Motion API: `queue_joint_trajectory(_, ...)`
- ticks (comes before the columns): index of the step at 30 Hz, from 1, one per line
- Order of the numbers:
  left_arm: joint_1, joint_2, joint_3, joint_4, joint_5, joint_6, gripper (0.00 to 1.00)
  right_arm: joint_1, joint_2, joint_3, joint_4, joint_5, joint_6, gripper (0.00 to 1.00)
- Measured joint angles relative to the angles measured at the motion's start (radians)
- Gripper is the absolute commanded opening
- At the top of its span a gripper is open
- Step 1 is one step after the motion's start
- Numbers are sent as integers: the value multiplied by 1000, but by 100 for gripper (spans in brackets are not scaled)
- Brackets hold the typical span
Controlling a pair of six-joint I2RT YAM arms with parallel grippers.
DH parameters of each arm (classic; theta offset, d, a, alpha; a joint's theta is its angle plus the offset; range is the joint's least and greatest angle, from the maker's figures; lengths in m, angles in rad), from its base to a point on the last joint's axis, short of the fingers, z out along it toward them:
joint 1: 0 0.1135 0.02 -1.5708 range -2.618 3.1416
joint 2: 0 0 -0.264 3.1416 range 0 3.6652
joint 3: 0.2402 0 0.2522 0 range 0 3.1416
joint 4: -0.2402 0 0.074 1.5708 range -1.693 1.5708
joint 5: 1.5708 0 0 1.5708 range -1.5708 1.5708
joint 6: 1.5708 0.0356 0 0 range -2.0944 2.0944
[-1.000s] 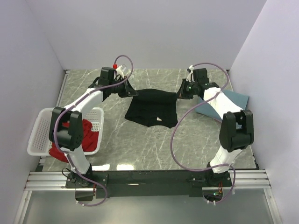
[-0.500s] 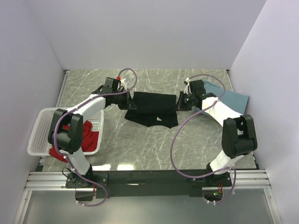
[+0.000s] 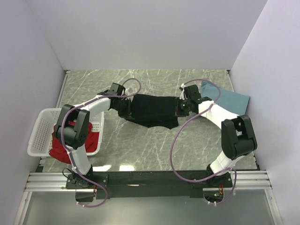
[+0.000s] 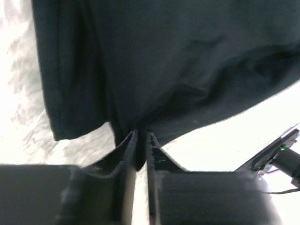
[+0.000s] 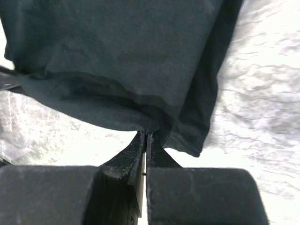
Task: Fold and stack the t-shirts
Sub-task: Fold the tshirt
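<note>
Looking down, I see the left gripper (image 4: 139, 137) and the right gripper (image 5: 146, 137) clenched on opposite edges of the black shirt (image 3: 152, 109).

One black t-shirt (image 3: 152, 108), one red t-shirt (image 3: 57, 152), one blue t-shirt (image 3: 232, 98), one basket (image 3: 39, 125).

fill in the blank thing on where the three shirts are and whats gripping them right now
The number of grippers shut on the black t-shirt is ____: the left gripper and the right gripper.
The red t-shirt lies in the white ____.
The dusty-blue t-shirt lies on the table, on its ____ side.
Missing: two; basket; right.
</note>
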Motion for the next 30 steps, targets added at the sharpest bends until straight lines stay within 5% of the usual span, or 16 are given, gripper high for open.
queue_joint_trajectory(1,0,11,0,-13,-4,10,42,8,1,0,-1,3,0,9)
queue_joint_trajectory(2,0,18,1,-30,-11,23,50,16,2,0,-3,11,0,15)
queue_joint_trajectory(7,1,19,23,-105,-19,35,72,41,17,17,-56,58,0,44)
queue_joint_trajectory(10,1,19,92,-153,-19,34,73,42,17,51,-113,92,-6,51)
queue_joint_trajectory(19,3,46,424,-177,17,32,73,39,-2,225,-212,140,-21,52)
queue_joint_trajectory(30,3,285,454,-135,153,6,72,71,161,306,-163,6,-25,43)
